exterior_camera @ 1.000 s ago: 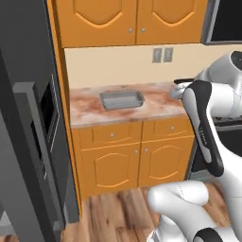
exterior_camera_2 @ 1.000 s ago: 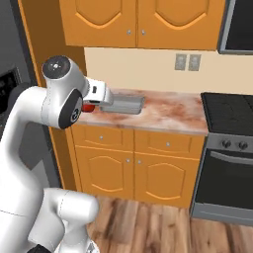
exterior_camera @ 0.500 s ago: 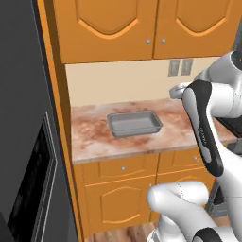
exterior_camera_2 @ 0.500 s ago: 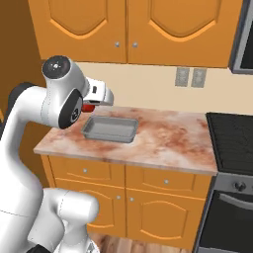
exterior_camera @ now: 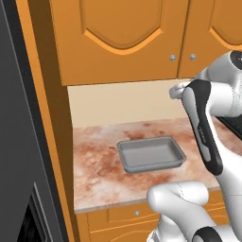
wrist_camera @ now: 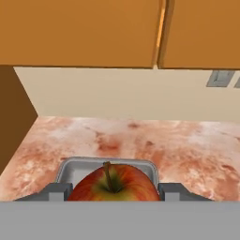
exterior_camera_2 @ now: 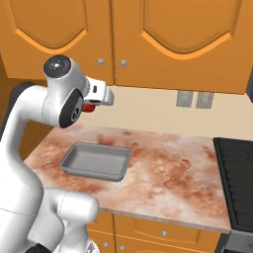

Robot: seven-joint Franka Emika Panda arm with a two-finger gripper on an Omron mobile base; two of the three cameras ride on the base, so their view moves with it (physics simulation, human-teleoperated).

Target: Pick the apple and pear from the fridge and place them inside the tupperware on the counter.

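The apple [wrist_camera: 115, 183] is held in the closed gripper [wrist_camera: 112, 192] above the counter [exterior_camera_2: 163, 168]. It should be centred over the empty tupperware [exterior_camera_2: 95, 161], lowered, then released.

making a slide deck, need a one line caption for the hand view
Gripper shut on the apple, stem up, facing the empty tupperware on the marbled counter below orange cabinets.
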